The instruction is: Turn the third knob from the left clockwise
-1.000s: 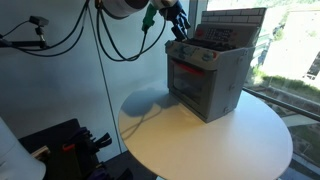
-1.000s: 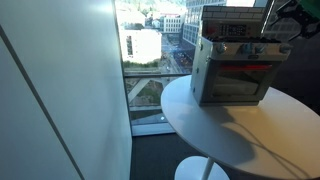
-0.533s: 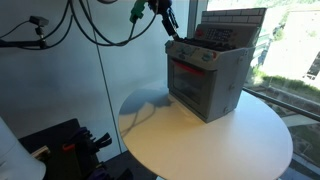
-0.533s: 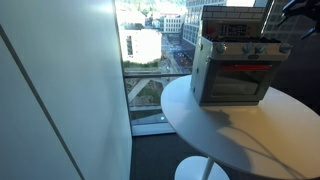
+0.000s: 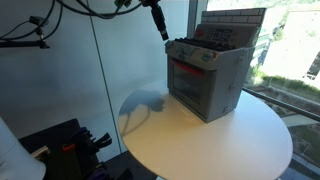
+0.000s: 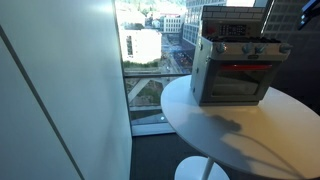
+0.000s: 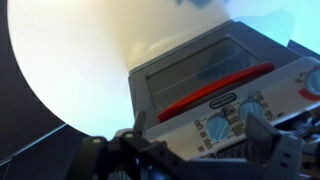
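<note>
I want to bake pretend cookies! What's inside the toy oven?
The toy oven is closed, with a red handle across its front. In the wrist view its window shows only a dim grey blur, so anything inside is hidden.

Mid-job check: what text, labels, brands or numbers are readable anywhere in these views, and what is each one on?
Nothing can be read as text.
Label on the control panel beside the red handle of the toy oven: pale lettering, too blurred to read.
Blue knobs: marks on their faces, blurred, unreadable.
Control panel in both exterior views: too small to read.
</note>
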